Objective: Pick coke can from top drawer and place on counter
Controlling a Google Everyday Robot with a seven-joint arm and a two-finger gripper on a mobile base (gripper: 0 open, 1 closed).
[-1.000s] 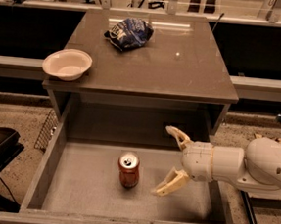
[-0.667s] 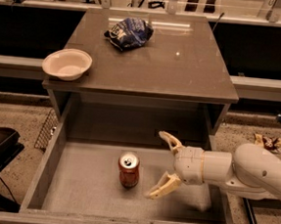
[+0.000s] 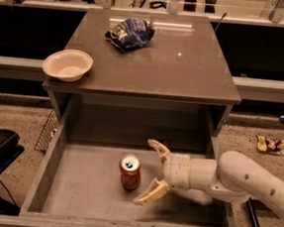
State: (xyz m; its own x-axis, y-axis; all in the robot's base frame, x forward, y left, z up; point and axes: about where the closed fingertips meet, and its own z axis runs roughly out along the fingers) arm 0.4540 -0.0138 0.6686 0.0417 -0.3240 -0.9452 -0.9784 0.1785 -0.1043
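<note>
An upright coke can (image 3: 130, 172) is shown mid-floor in the open top drawer (image 3: 83, 192), with wide-open, empty jaws just at its 3 o'clock, possibly off-line in depth; if closed off-centre, the can could be toppled or shoved toward 9 o'clock.

A red-orange, silver-topped cylindrical metal can (image 3: 130, 172) is seen beside the cream-coloured tool (image 3: 146, 172) inside the speckled grey-brown drawer (image 3: 75, 194), below the glossy grey-brown counter (image 3: 185, 74)

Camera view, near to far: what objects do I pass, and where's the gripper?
In order: coke can in the top drawer → bowl on the counter → chip bag. The open gripper sits beside the can, at its depth.
</note>
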